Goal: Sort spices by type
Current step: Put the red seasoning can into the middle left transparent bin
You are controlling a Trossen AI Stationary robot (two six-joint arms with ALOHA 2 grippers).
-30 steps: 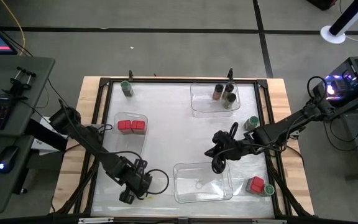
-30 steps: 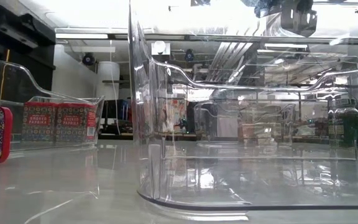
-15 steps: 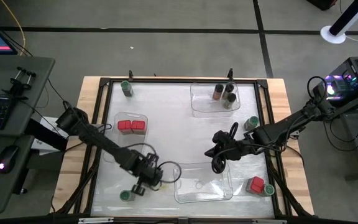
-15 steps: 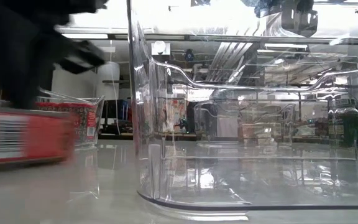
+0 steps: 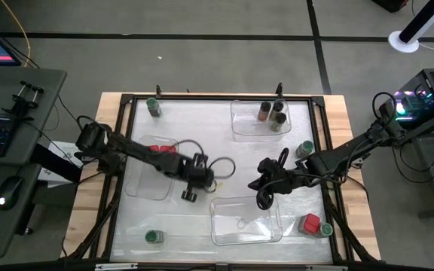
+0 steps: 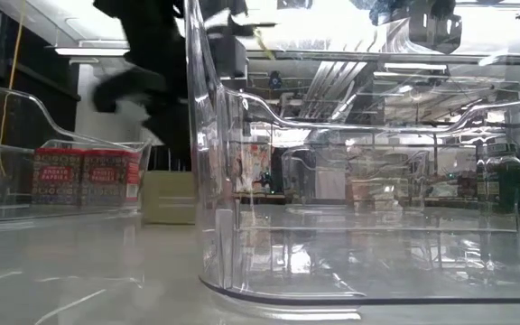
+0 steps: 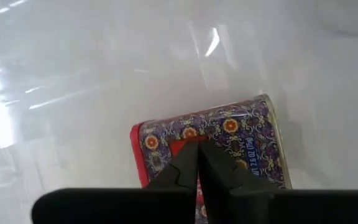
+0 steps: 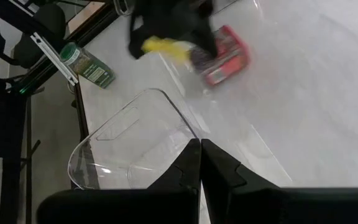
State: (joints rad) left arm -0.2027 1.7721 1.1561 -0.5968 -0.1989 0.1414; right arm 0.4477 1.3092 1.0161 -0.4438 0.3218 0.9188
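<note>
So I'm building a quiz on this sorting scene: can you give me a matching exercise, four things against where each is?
Things:
1 brown jars
2 paprika boxes
3 left gripper
4 right gripper

Places:
A in the left tray
B above the near tray's far rim
C in the far tray
D over bare table between the left and near trays

Pairs: 1-C, 2-A, 3-D, 4-B

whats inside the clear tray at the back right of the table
In the high view the back-right tray holds three dark-lidded brownish jars, clustered toward its right end. No arm covers it, but the labels can't be read, so the spice type is unknown.
</note>
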